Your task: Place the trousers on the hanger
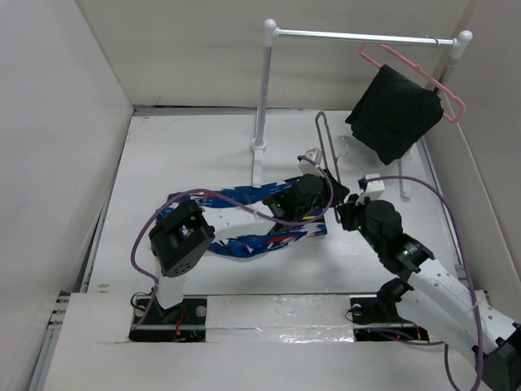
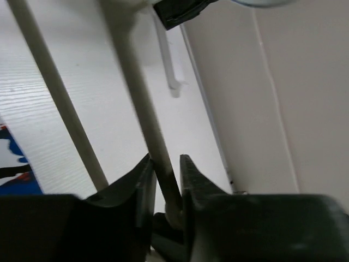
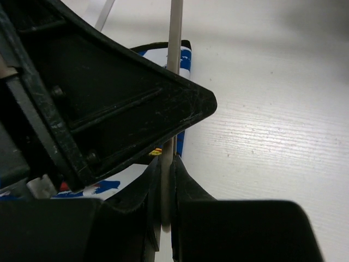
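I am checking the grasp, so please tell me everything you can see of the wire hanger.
The hanger is thin grey-silver metal wire, its narrow rounded loop standing up above the table. The left pincer is closing on one wire run, a second run free beside it; the right pincer is shut on another. The printed trousers lie flat close by its lower part. Its hook is not clear.

We're seeing the left gripper (image 1: 328, 194) and right gripper (image 1: 343, 210) crowding each other at the hanger (image 3: 175, 33); rack post (image 1: 262, 106) probably blocking behind; table (image 1: 155, 163) at left sitting open.
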`<state>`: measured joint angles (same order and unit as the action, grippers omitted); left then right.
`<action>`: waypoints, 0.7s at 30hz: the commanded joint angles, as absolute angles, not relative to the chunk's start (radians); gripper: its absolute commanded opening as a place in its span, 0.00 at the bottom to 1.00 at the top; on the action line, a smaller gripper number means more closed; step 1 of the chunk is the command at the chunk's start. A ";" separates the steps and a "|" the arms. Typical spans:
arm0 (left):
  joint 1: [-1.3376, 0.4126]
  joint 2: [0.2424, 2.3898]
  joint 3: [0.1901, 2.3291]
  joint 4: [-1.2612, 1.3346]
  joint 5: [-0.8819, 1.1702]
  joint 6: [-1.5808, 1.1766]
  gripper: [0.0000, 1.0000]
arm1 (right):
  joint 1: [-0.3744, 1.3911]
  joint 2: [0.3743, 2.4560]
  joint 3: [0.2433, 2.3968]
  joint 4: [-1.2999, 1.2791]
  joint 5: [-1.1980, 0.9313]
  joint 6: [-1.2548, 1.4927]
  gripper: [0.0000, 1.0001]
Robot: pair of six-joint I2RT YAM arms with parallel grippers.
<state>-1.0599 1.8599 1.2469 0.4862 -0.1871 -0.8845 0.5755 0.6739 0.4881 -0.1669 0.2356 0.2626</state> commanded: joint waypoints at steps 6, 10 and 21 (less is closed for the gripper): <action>-1.063 1.786 1.156 0.580 -0.163 -0.879 0.00 | 0.667 0.625 0.485 -0.202 0.314 0.316 0.24; -1.063 1.702 1.046 0.638 -0.158 -0.871 0.00 | 0.678 0.517 0.477 -0.245 0.272 0.318 0.64; -1.063 1.534 0.738 0.914 -0.040 -0.897 0.00 | 0.669 0.549 0.549 -0.246 0.134 0.301 0.00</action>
